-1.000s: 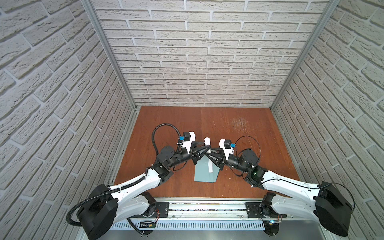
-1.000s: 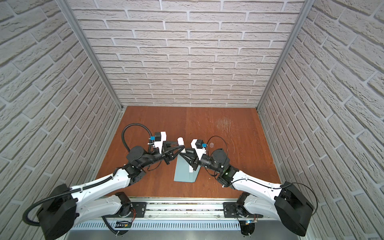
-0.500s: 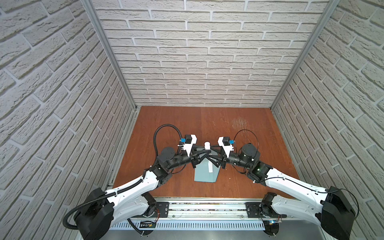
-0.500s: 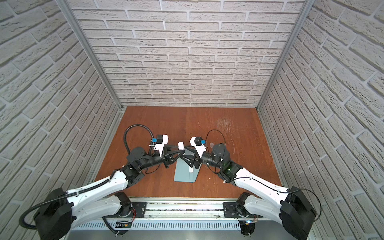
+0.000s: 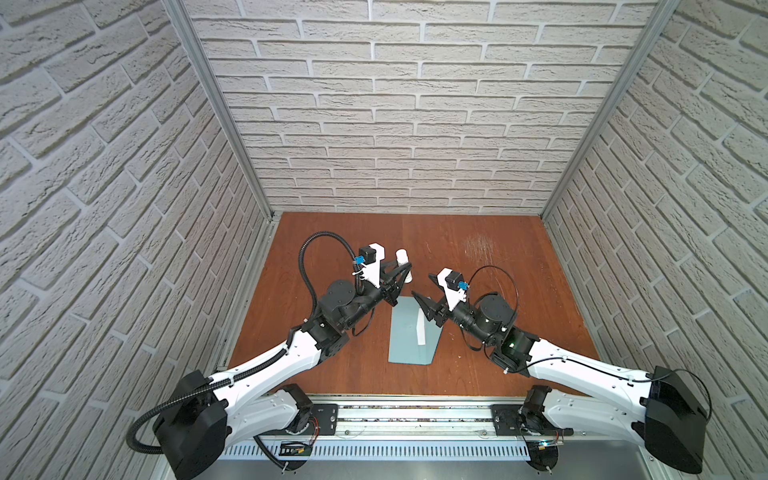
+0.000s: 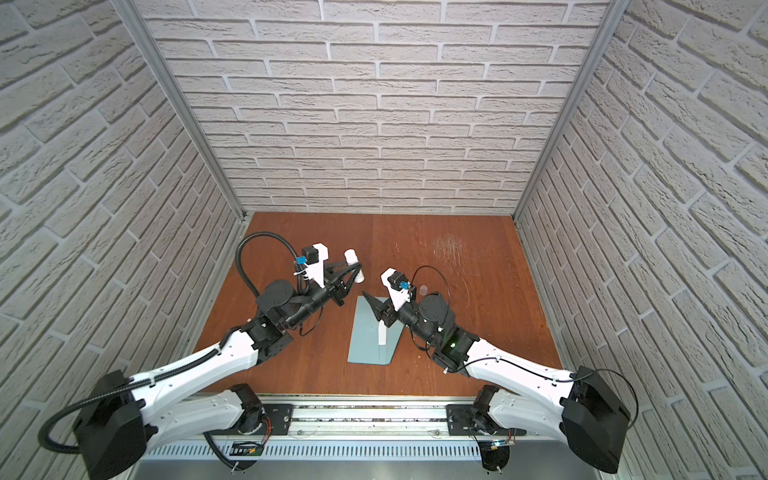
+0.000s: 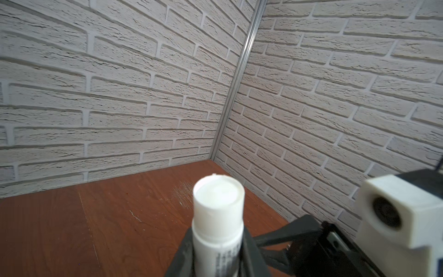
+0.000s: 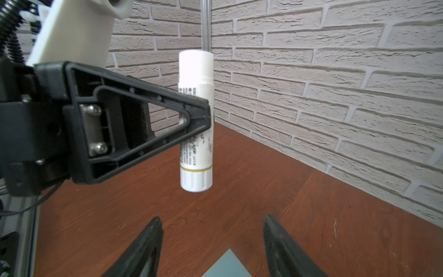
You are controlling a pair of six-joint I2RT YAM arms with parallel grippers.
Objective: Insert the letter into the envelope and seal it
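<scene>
- Brick-patterned walls close in a brown wooden tabletop (image 5: pixel 478 249). The envelope (image 5: pixel 405 340) lies flat on it near the front, between the two arms.
- Left gripper (image 5: pixel 401 269) pinches a white glue stick (image 7: pixel 218 211) around its middle, upright and clear of the wood, just beyond the envelope's far end. The barrel is smooth and round, so tilting it toward the paper could let the stick swivel or slide out of the jaws.
- Right gripper (image 8: pixel 211 218) hovers over the envelope's far corner with its jaws spread wide and nothing between them. Nothing pins the envelope down, so a glue stroke could drag the light paper across the table or crumple it.
- The letter itself cannot be made out. A narrow white strip (image 5: pixel 420 330) shows on the envelope's right half, and whether it is the letter's edge or the flap's lining cannot be told. If the letter pokes out, glue could land on it, or the flap could close crooked.
- Both grippers sit near each other, so a reach by either risks a knock.
</scene>
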